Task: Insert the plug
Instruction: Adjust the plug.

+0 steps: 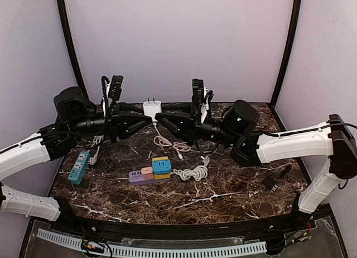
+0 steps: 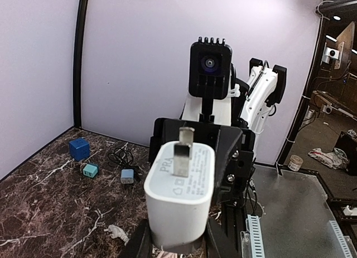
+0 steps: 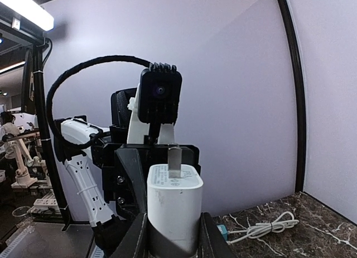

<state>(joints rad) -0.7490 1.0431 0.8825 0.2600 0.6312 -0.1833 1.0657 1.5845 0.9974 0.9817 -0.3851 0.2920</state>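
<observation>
Above the desk (image 1: 223, 202), holding the white charger (image 1: 152, 109) clamped in the left hand (image 2: 173, 244) and the right hand (image 3: 173, 242) (prongs (image 2: 183, 152) pointing up), confirming a firm right-side pinch before loosening the left, then turning the prongs toward the power strip (image 1: 150, 171).

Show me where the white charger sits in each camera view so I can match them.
Top external: white charger, upper centre of the picture.
Left wrist: charger at bottom centre, large in the foreground.
Right wrist: charger at bottom centre, prongs up.
Shared landmark: the marble table.
</observation>
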